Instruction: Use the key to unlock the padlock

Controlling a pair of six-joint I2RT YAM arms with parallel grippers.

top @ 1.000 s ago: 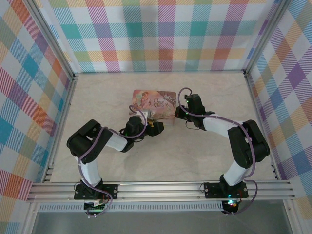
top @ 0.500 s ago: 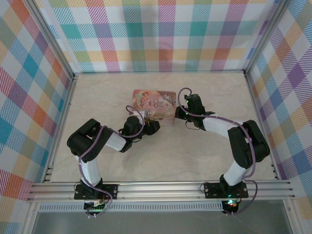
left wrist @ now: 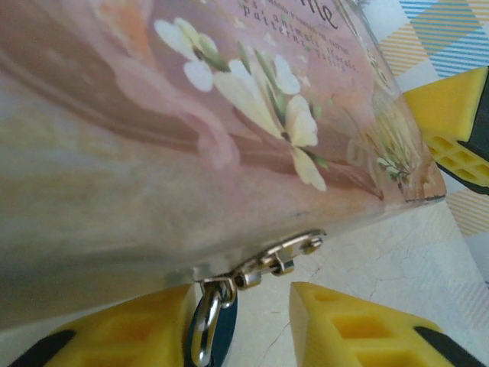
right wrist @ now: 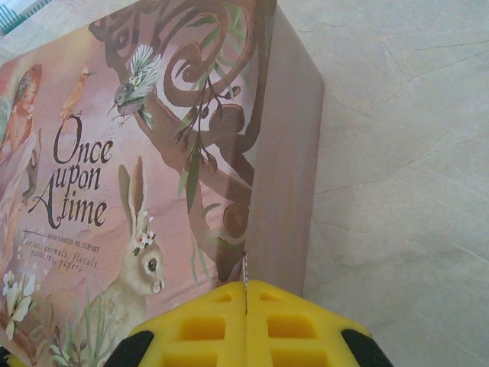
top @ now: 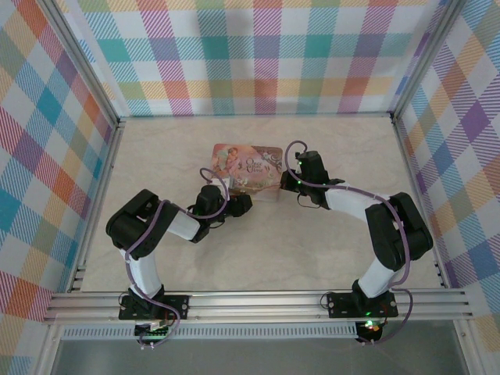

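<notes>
The left gripper (left wrist: pixel 252 325) is drawing its yellow fingers (left wrist: pixel 359 332) closer together, and the gap is now clearly narrower than a second ago, with a metal ring (left wrist: pixel 205 329) hanging between them. The wrist is also sliding slightly leftward along the near edge of the pink tin (top: pixel 247 166).
</notes>
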